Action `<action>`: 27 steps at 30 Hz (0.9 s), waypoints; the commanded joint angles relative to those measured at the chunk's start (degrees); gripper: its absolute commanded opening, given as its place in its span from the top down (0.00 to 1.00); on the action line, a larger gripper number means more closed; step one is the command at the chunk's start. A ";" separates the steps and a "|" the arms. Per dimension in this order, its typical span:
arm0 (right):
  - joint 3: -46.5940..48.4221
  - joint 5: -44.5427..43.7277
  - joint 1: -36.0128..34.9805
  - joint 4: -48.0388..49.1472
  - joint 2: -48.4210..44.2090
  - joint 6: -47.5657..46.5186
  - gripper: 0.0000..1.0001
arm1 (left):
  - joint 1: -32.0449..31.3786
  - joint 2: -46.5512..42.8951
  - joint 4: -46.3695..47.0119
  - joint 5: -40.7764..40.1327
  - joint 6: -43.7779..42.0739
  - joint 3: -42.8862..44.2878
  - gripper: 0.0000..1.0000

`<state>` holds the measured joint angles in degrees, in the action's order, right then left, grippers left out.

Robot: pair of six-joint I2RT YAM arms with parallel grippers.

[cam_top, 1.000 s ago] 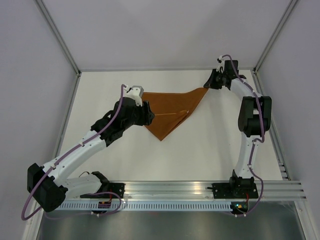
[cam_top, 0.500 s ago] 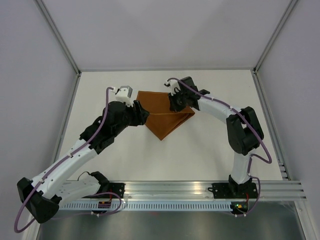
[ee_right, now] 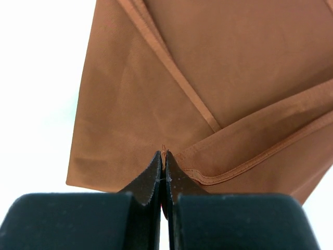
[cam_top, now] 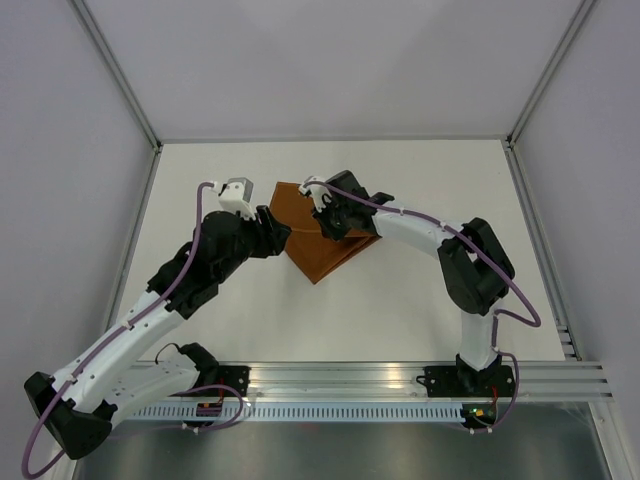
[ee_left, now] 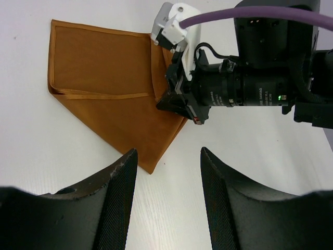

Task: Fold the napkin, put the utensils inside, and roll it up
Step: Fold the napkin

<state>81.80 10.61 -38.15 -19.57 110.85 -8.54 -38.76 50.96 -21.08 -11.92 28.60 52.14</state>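
The rust-orange napkin (cam_top: 318, 255) lies partly folded over itself on the white table, hemmed edges showing. My right gripper (cam_top: 330, 222) is above its middle, shut on one napkin corner (ee_right: 164, 151) and holding it over the lower layer (ee_right: 218, 67). In the left wrist view the right gripper (ee_left: 176, 104) hovers over the napkin (ee_left: 104, 88). My left gripper (cam_top: 285, 236) hovers open just off the cloth's near-left tip, which shows between its fingers (ee_left: 168, 152). No utensils are in view.
The white table (cam_top: 420, 300) is boxed in by pale walls on three sides. An aluminium rail (cam_top: 400, 375) with both arm bases runs along the near edge. The right arm (cam_top: 470, 265) arches over the table's right half.
My right gripper has carried the napkin corner from the far right across to the left, folding the cloth over itself. The left gripper has drawn back slightly to the left.
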 commanded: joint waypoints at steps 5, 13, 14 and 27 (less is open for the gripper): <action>1.26 -1.91 -2.45 -1.08 2.27 -0.87 0.96 | 0.00 -0.69 -0.19 -0.38 2.07 -0.81 0.43; 2.83 2.92 -3.77 -3.01 4.29 1.68 0.94 | 0.00 -0.86 0.43 -0.73 2.43 -1.69 0.43; 3.01 3.27 -4.03 -3.62 4.81 1.85 0.94 | 0.00 -0.77 0.51 -0.73 2.51 -1.52 0.43; 4.95 8.02 -6.32 -6.88 3.50 1.86 0.48 | 0.00 -0.51 1.22 -0.56 2.25 -1.51 0.41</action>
<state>83.99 16.99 -44.77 -25.06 116.22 -6.98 -38.76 50.85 -21.23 -11.92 29.12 50.76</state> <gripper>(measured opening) 0.476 0.581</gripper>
